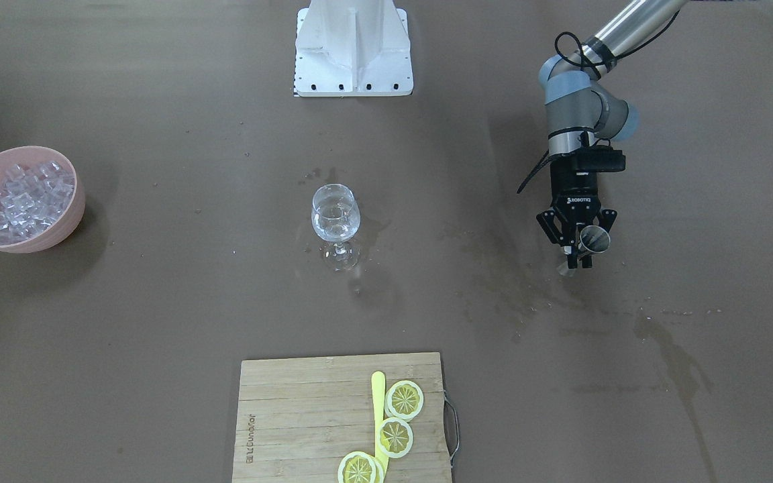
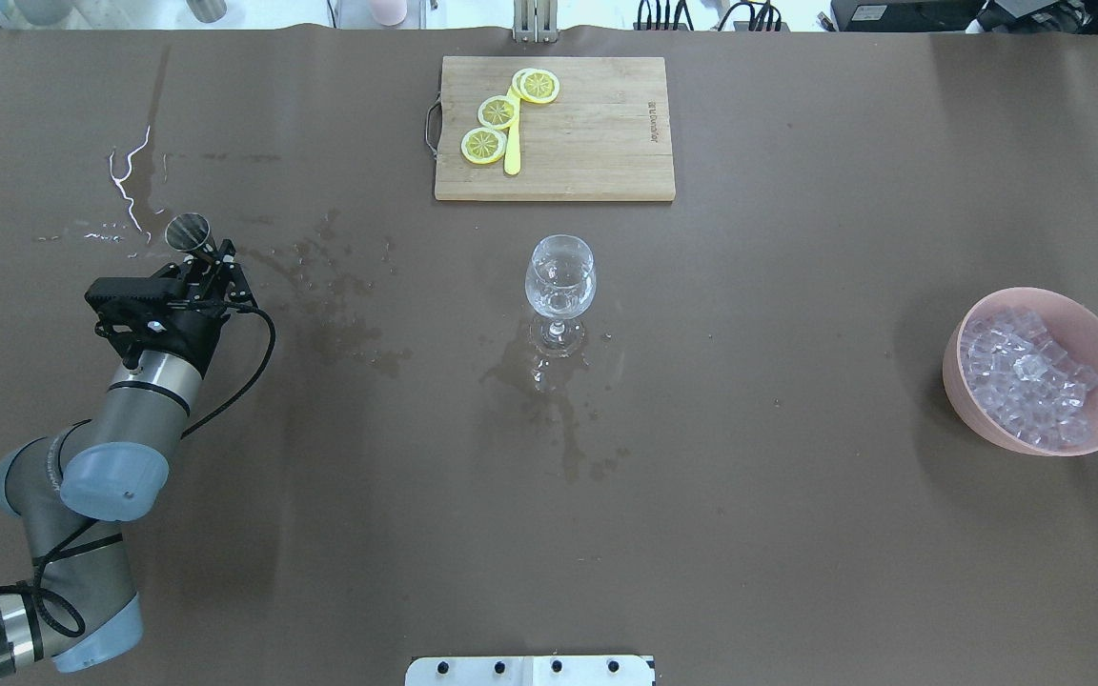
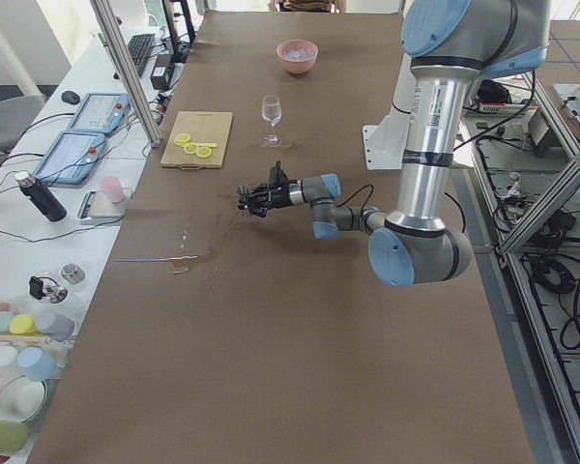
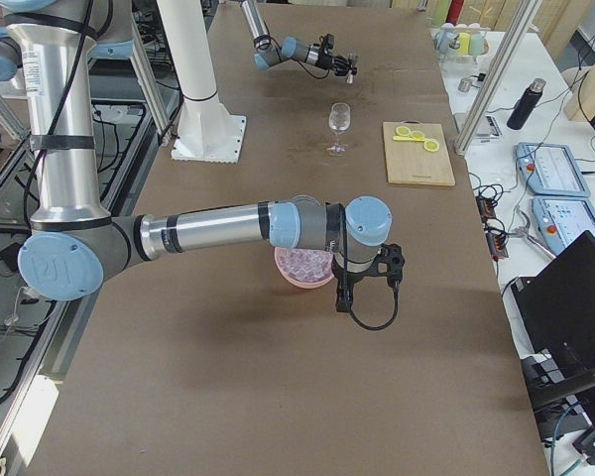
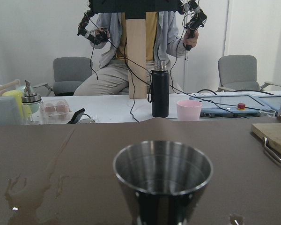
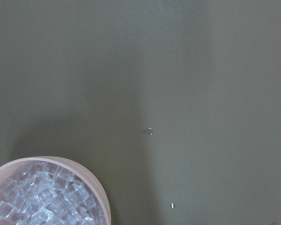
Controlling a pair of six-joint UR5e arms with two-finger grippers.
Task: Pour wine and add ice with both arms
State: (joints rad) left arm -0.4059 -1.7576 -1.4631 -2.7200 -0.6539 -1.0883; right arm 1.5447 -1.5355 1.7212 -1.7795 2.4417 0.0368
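Well toward the table's [image 2: 797,534] left edge, the left gripper [image 2: 207,257] is clamped on a steel cup [image 2: 188,232]. Mid-table, a wine glass [image 2: 559,272] holds a little wine [image 2: 559,301]. Near the right edge sits a bowl [image 2: 953,370] of ice [image 2: 1026,379]; the right gripper [image 4: 344,300] hangs beside it, and I cannot tell how far open it is.

Table [image 2: 797,572]: long, matte brown cover. White wall [image 5: 33,28] beyond far edge. Two grey office chairs [image 5: 72,70] against wall. White side bench [image 3: 77,242] runs along table's side, aluminium frame posts [image 3: 126,68] between them. Grey floor [image 3: 570,406] on opposite side, cables lying on it. Light even, diffuse; shadows soft.
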